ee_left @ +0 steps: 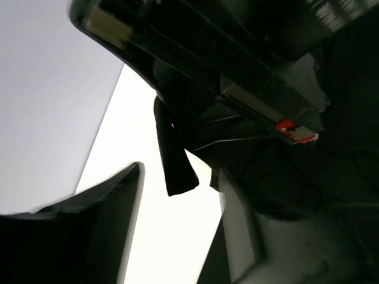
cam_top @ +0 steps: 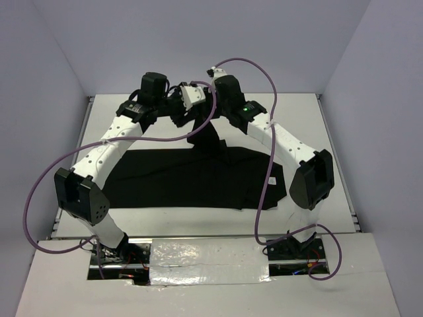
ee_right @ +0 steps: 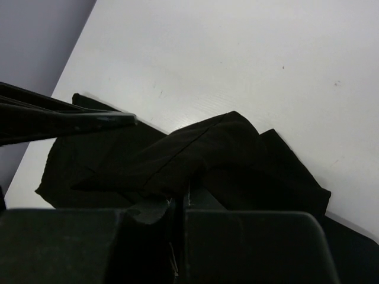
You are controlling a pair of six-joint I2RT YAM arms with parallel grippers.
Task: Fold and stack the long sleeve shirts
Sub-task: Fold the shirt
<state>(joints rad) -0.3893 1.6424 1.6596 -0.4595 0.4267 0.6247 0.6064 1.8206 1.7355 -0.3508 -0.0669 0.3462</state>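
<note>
The black long sleeve shirt point(cam_top: 178, 178) lies spread wide across the middle of the white bench point(cam_top: 297, 112). It is mostly flat, with one narrow part of its far edge (a sleeve, perhaps; the views do not settle it) raised off the surface toward the two wrists. The right pincer point(ee_right: 177, 204) is clamped on that raised fabric. The left pincer point(ee_left: 177, 177) hangs beside it with its jaws apart, holding nothing that shows. Folding looks barely begun: no neat fold shows in the body, and there is no stack, since only one shirt is in view. Most of the work seems left.
</note>
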